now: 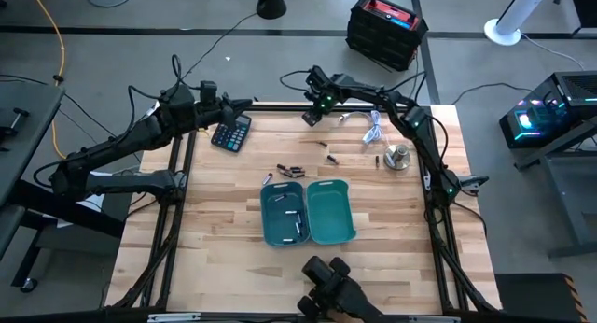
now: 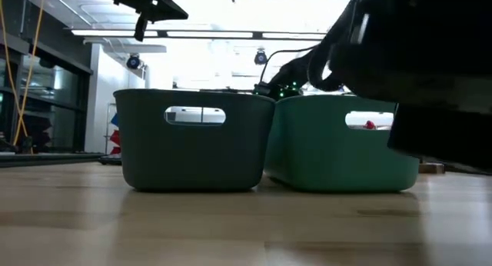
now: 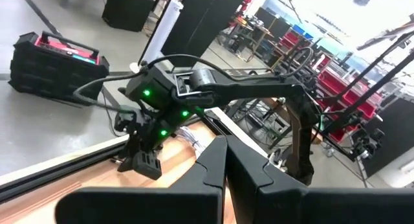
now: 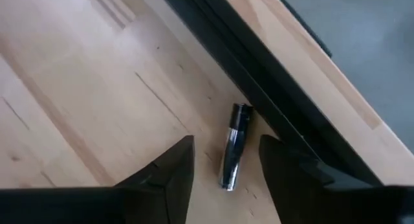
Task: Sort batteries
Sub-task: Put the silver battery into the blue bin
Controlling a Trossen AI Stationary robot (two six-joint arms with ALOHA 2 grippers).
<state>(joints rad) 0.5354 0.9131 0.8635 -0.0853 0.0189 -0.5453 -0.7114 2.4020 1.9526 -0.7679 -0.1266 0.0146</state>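
A dark battery (image 4: 233, 146) lies flat on the table (image 4: 77, 107) hard against the black frame rail (image 4: 259, 88) at the far edge, likely rolled there, which is why the right arm has had to reach so far out. The right tool (image 4: 223, 166) hangs over it with its fingers spread, one on each side of the cylinder and not touching it: released, nothing held, lined up so that closing would pinch the battery across its width. The rail sits so near that one finger has little room, a fair risk of a nudge instead of a grip.

Other batteries (image 1: 290, 170) lie loose in a small cluster just beyond the bins, with a few more (image 1: 332, 157) scattered toward the white cable (image 1: 372, 127) and a small round metal piece (image 1: 398, 159). The dark teal bin (image 1: 283, 211) already holds a few light cells; the lighter green bin (image 1: 330, 211) touching it looks empty, so I judge the sorting is early and the dark one is bound there.

The left tool (image 3: 225, 179) is clenched shut on nothing, parked high above the calculator (image 1: 231, 133), waiting out of the way
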